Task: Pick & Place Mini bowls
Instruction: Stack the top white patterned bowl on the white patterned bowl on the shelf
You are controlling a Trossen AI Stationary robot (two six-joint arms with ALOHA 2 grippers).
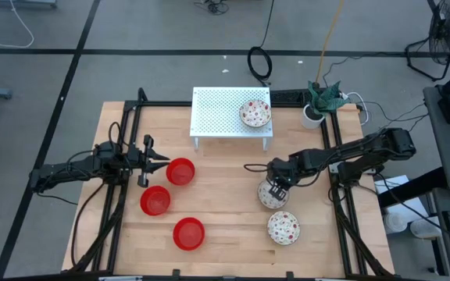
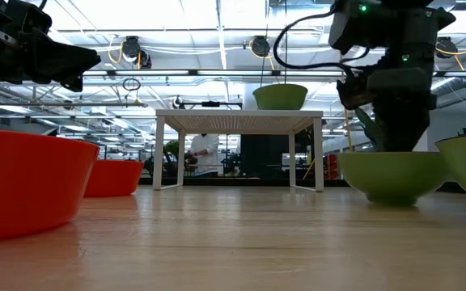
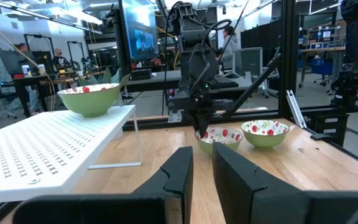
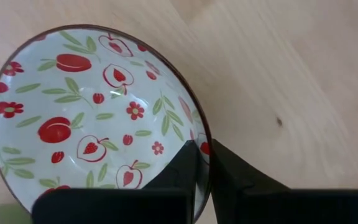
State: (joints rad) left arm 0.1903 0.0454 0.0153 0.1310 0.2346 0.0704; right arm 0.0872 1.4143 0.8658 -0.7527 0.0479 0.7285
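Three glossy red mini bowls (image 1: 180, 172) (image 1: 155, 200) (image 1: 188, 233) rest on their bases on the table's left half. One patterned bowl (image 1: 255, 114), white inside with red fruit and flowers and green outside, stands on the white rack (image 1: 217, 113). Another patterned bowl (image 1: 283, 227) sits on the table near the front right. My right gripper (image 1: 274, 190) is down on a third patterned bowl (image 4: 73, 118), shut on it. My left gripper (image 1: 162, 160) hovers by the far red bowl, its fingers a narrow gap apart, holding nothing. My right gripper holds the patterned bowl by its rim (image 4: 205, 134), on the side toward the table's far edge. One finger (image 4: 182, 168) is inside the bowl and the other outside, coming from above and pointing down. In the low view the bowl (image 2: 391, 174) stands level with its base on the table.
The white perforated rack stands on legs at the middle of the far side. A white cup with a green plant (image 1: 315, 105) sits at the far right corner beside cables. Black frame rails (image 1: 338, 156) run along both table sides. Bare wood (image 1: 225, 195) lies between the red and patterned bowls.
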